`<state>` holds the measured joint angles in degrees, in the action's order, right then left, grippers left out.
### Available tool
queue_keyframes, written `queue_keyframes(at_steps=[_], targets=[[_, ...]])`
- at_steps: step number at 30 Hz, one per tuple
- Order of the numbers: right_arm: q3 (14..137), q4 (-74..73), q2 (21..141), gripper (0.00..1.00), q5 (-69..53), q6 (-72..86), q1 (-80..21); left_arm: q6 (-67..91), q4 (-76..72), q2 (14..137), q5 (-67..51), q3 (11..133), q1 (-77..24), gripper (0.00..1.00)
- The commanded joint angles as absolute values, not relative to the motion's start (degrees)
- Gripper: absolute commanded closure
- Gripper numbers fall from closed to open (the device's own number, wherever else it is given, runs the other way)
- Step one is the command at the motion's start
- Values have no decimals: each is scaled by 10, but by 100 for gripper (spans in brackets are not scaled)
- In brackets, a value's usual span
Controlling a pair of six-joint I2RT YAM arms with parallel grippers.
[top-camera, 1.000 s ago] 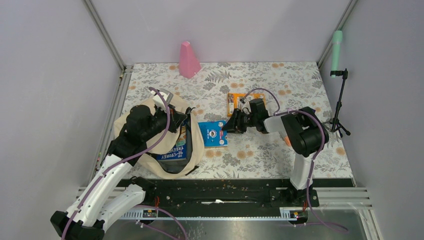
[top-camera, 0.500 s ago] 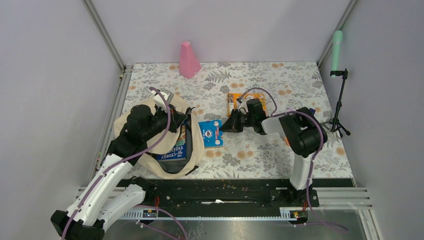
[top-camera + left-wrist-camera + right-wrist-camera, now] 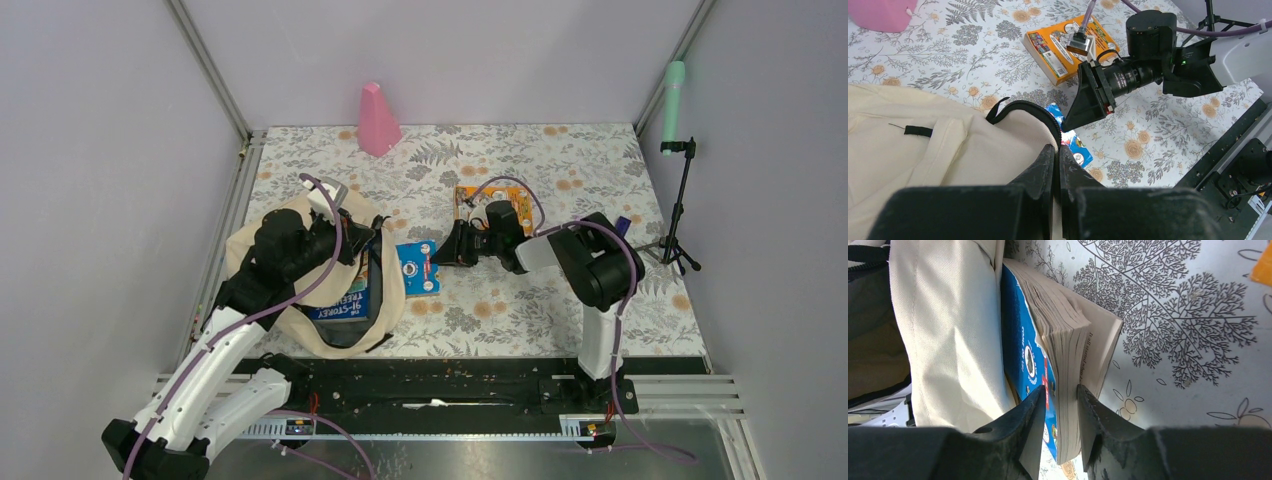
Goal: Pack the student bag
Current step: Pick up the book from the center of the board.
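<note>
Student bag (image 3: 300, 300) sits on the left side of the counter (image 3: 560, 160), near my left arm, mouth open and facing up. Another blue book (image 3: 345, 302) is already inside it, cover showing.

My left hand (image 3: 1057, 150) is at the right rim of the bag mouth. The fingers are pressed together with no gap, pinching the black-trimmed edge where it meets the cream fabric. So: closed, holding the bag rim.

My right hand (image 3: 1058, 395) is stretched out to the left, low over the counter, just right of the bag. It is narrow and clamped on the blue book (image 3: 1023, 340). One finger is on the blue cover, the other is on the page block, and a few back pages splay out past that finger. The book's cover side lies against the bag's outer fabric, touching it. From the top view the book is right at the bag's right edge, outside the opening.

The orange book (image 3: 1058, 50) lies flat on the counter behind my right wrist, partly hidden by it from above. A pink cone (image 3: 377, 120) stands at the far edge. A green item on a black stand (image 3: 674, 95) is at the counter's far right edge.
</note>
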<state>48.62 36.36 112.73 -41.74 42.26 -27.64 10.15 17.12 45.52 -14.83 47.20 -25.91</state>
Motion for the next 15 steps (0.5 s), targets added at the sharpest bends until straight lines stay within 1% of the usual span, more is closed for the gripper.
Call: queue_keyframes(at_steps=[1, 3, 6, 7, 9, 12, 14, 15], targets=[[508, 424, 1137, 62, -461, 430, -301, 106, 111, 453, -167, 485, -260, 100], [513, 429, 1144, 60, -461, 433, -303, 107, 109, 453, -168, 485, -260, 100], [519, 433, 1153, 52, -461, 439, -306, 108, 109, 454, -171, 485, -260, 100], [522, 433, 1156, 51, -461, 440, -307, 108, 109, 455, -172, 485, -260, 100], [523, 438, 1158, 51, -459, 444, -310, 108, 109, 456, -173, 485, -260, 100], [520, 454, 1152, 59, -460, 460, -311, 108, 109, 456, -174, 485, -260, 100], [515, 465, 1142, 69, -459, 470, -311, 108, 109, 457, -173, 485, -260, 100], [513, 467, 1135, 76, -458, 473, -311, 108, 108, 456, -173, 485, -260, 100]])
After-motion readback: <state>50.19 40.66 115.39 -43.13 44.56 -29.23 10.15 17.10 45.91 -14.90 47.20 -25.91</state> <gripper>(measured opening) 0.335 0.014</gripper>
